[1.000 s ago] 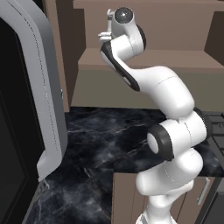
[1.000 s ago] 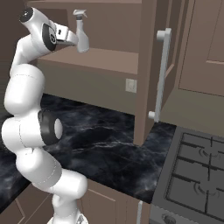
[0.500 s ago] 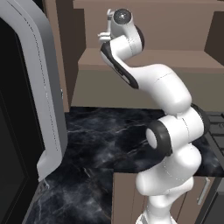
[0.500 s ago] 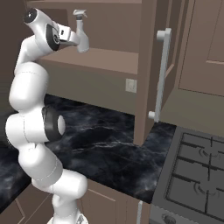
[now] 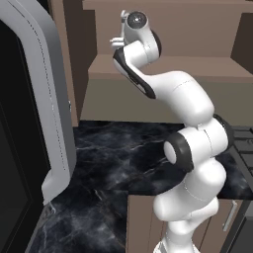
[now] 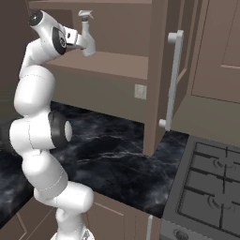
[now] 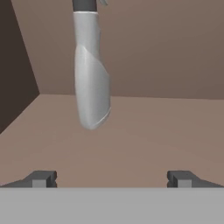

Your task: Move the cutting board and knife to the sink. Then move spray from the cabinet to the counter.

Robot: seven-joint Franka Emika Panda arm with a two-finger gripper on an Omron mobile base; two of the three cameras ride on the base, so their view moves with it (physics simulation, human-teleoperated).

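1. One spray [image 6: 87,38] is standing on the shelf of the cabinet [image 6: 117,65], just in front of the arm's hand; the hand view is showing the same single bottle [image 7: 91,74] on that shelf.
2. One cabinet is hanging open above the counter [image 6: 112,154], with one open door [image 6: 161,75] standing to the right of the spray and carrying one long pale handle [image 6: 172,79].
3. One counter is lying below the cabinet.
4. One stove [image 6: 211,187] is sitting at the right end of the counter, with two burner grates showing.
5. One gripper [image 7: 112,178] is pointing at the cabinet shelf, showing two dark fingertips [image 7: 41,178].
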